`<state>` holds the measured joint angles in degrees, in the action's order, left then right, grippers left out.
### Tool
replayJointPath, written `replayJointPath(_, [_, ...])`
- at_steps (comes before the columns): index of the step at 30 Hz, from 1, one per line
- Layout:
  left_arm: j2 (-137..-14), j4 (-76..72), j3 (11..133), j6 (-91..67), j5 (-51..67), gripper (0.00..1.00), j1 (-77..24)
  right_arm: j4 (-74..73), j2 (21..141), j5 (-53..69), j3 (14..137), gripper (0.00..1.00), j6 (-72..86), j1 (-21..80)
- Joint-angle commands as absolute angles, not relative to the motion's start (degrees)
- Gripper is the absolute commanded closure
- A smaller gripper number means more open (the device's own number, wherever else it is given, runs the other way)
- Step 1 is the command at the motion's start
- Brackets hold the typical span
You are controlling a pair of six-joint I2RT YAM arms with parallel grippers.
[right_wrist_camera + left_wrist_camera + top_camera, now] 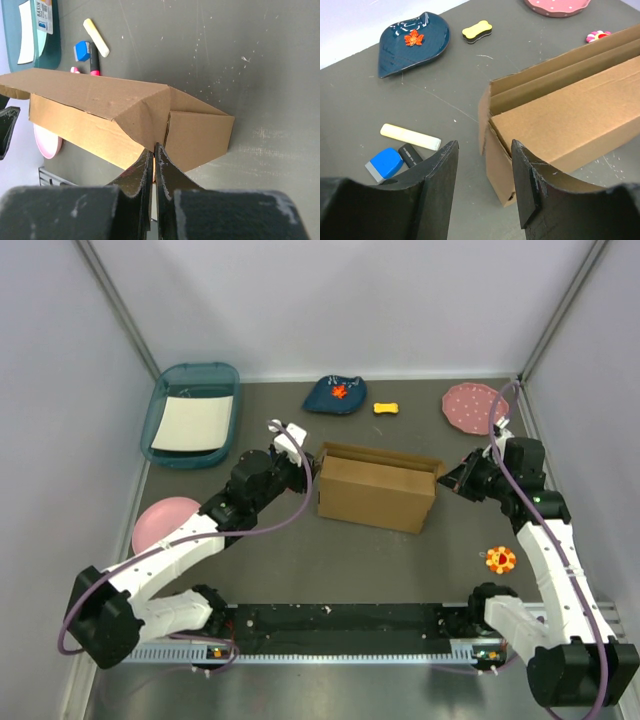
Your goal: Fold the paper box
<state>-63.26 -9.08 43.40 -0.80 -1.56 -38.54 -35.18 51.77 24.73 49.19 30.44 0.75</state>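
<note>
Crosswise, the paper box (375,495) is flanked: left pincer (485,150), half-parted and empty, at its left end; right pincer (154,150), closed, opposite.

The only writing that could be read stood on a sticker (44,17) on the teal tray (50,47), at the upper left of the right wrist view. Its heading read "BASIN" in dark capitals on white, just under an orange strip at the picture's top edge. Below the word sat a small blue pictogram and several lines of finer print, too small to make out.
</note>
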Motion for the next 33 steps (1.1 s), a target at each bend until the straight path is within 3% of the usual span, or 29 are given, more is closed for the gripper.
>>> replayJointPath(1, [-64.5,-13.0,46.6,-1.4,-0.3,0.48,-37.4,-37.9,51.6,22.4,50.4,1.0,28.9,1.5])
replayJointPath(12, [-68.4,-12.8,49.1,-1.5,3.5,0.6,-35.7,-37.9,51.6,22.1,50.4,1.0,28.6,2.1])
replayJointPath(24, [-68.9,-12.3,47.1,-1.8,3.7,0.61,-35.4,-37.8,51.6,22.1,50.3,1.0,28.5,2.2])
replayJointPath(33, [-70.2,-11.7,47.6,-1.9,3.8,0.72,-35.0,-37.8,51.7,22.4,50.3,1.0,28.4,2.2])
